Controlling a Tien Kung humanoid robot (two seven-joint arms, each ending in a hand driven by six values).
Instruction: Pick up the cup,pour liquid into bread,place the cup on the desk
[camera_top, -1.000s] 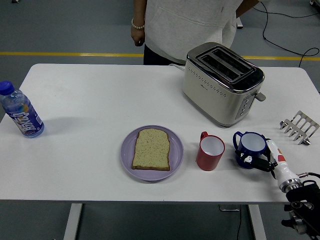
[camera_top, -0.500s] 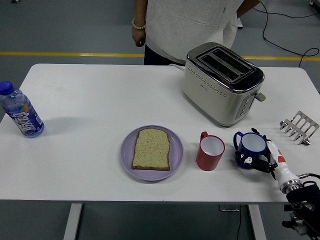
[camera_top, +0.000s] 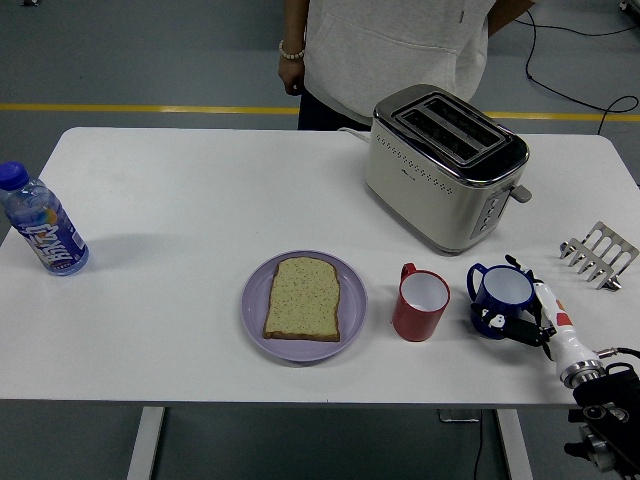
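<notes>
A white table (camera_top: 200, 200) held a silver toaster (camera_top: 445, 165), a purple plate (camera_top: 255, 325) with a bread slice (camera_top: 303, 298), a water bottle (camera_top: 42, 230) and a red cup (camera_top: 420, 305). The right hand (camera_top: 525, 318) grasped a blue cup (camera_top: 500, 298) at the table's near right. A person (camera_top: 395, 45) stood behind.

White table (camera_top: 200, 200) with toaster (camera_top: 445, 165), cups (camera_top: 420, 304)

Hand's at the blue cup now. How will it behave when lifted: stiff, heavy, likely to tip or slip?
The blue cup looks rigid and glossy, so probably stiff but somewhat slippery under the right hand. It stands upright on a wide base, so tipping seems unlikely. I can't see any contents, so its weight stays uncertain.
</notes>
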